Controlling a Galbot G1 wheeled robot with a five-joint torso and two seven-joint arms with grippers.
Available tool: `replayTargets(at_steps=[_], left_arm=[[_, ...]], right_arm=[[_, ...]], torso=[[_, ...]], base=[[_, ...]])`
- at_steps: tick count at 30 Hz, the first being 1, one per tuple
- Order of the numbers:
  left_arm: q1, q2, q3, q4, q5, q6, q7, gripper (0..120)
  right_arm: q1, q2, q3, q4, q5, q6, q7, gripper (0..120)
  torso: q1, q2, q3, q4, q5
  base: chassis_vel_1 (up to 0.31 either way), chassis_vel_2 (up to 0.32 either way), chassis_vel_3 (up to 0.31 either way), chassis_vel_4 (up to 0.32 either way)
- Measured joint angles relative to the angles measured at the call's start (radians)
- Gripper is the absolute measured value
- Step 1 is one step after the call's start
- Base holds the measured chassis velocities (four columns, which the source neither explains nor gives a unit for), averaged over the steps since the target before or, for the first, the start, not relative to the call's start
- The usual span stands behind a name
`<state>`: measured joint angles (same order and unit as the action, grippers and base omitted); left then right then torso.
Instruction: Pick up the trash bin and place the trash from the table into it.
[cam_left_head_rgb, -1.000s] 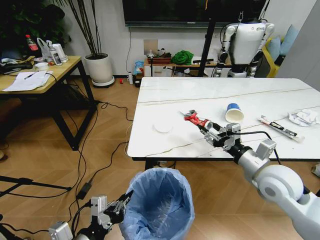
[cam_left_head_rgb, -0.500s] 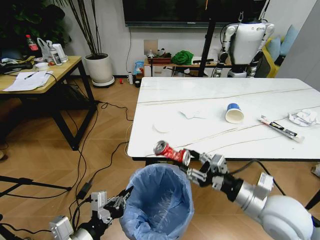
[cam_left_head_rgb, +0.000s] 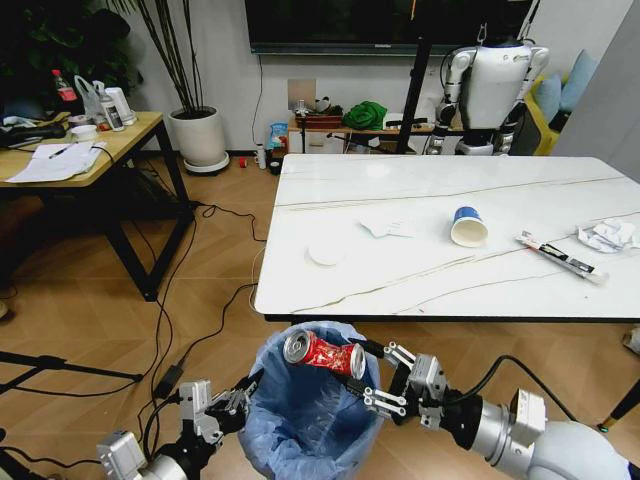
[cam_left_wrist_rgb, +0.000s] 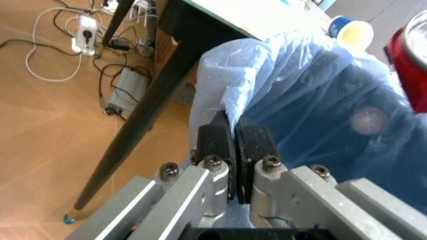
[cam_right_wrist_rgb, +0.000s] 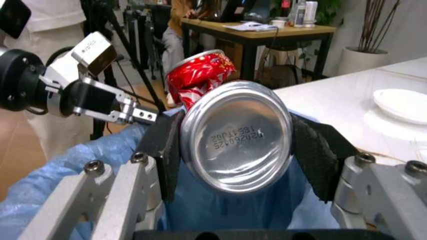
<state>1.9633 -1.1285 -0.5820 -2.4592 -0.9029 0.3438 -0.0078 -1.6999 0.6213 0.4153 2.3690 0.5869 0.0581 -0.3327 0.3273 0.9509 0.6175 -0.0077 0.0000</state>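
The right gripper (cam_left_head_rgb: 372, 385) clenches the crushed red can (cam_left_head_rgb: 323, 353) over the trash bin (cam_left_head_rgb: 315, 415), whose bag the left gripper (cam_left_head_rgb: 240, 400) pinches. Undropped; the paper cup (cam_left_head_rgb: 467, 226), near the table's (cam_left_head_rgb: 400, 280) middle, and other litter remain.

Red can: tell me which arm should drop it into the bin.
Right. The right gripper already clamps the can directly over the bin opening. The left gripper is pinching the bin's bag rim, holding it up, so it isn't free.

Right tool (cam_left_head_rgb: 366, 386) carried red can (cam_left_head_rgb: 323, 353) off table, over trash bin (cam_left_head_rgb: 312, 415).
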Motion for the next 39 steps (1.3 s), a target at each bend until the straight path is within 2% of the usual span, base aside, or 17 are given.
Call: replayTargets(at_steps=[3,5,7,9,11,13,15,20,22,25,29,39], left_arm=[[0.001,-0.001,0.003,-0.001,-0.001,0.002,-0.002,0],[0.002,-0.001,0.005,-0.001,-0.003,0.003,-0.003,0],[0.002,-0.001,0.006,-0.001,-0.003,0.003,-0.003,0],[0.002,0.001,0.007,-0.001,-0.002,0.003,-0.003,0],[0.002,0.001,0.007,-0.001,-0.001,0.003,-0.004,0],[0.004,0.004,0.008,-0.001,0.0,0.003,-0.003,0],[0.006,0.005,0.008,-0.001,0.0,0.003,-0.003,0],[0.015,0.011,0.006,0.0,0.005,0.003,-0.002,0],[0.019,0.013,0.001,0.0,0.006,0.003,-0.001,0],[0.021,0.013,-0.002,-0.003,0.006,0.003,0.001,0],[0.042,0.013,-0.019,-0.015,0.015,0.003,0.02,0],[0.037,0.058,-0.013,-0.004,0.011,0.007,0.023,0]], right_arm=[[-0.005,0.008,-0.001,-0.003,-0.008,0.0,-0.001,59],[-0.014,0.017,0.002,-0.006,-0.012,-0.001,-0.002,71],[-0.017,0.02,0.003,-0.006,-0.013,-0.001,-0.003,72],[-0.025,0.03,0.007,-0.006,-0.017,-0.002,-0.003,84],[-0.028,0.033,0.009,-0.006,-0.017,-0.002,-0.003,88],[-0.023,0.045,0.021,-0.003,-0.003,-0.007,0.007,98],[-0.017,0.046,0.025,-0.002,0.006,-0.01,0.012,98],[0.095,0.035,0.044,-0.003,0.136,-0.042,0.095,100],[0.191,0.02,0.027,-0.029,0.214,-0.069,0.153,100],[0.248,0.012,0.003,-0.052,0.252,-0.082,0.174,100],[0.471,0.004,-0.139,-0.148,0.332,-0.098,0.193,100],[0.567,0.022,-0.168,-0.238,0.331,-0.136,0.205,100]], torso=[[0.0,0.0,0.0,0.0,0.0],[0.0,0.0,0.0,0.0,0.0],[0.0,0.0,0.0,0.0,0.0],[0.0,0.0,0.0,-0.0001,-0.0001],[0.0,0.0,0.0,-0.0001,0.0],[0.0,0.0,0.0,-0.0002,-0.0001],[0.0,0.0,0.0,-0.0002,0.0],[0.0,0.0,0.0,0.0,-0.0001],[0.0,0.0,0.0,0.0002,0.0],[0.0,0.0,0.0,0.0,-0.0001],[0.0,0.0,0.0,0.0005,0.0002],[0.0,0.0,0.0,-0.0005,-0.0001]], base=[[0.0,0.0,0.0,0.0],[0.0,0.0,0.0,0.0],[0.0,0.0,0.0,0.0],[0.0,0.0,0.0,0.0],[0.0,0.0,0.0,0.0],[0.0,0.0,0.0,0.0],[0.0,0.0,0.0,0.0],[0.0,0.0,0.0,0.0],[0.0,0.0,0.0,0.0],[0.0,0.0,0.0,0.0],[0.0,0.0,0.0,0.0],[0.0,0.0,0.0,0.0]])
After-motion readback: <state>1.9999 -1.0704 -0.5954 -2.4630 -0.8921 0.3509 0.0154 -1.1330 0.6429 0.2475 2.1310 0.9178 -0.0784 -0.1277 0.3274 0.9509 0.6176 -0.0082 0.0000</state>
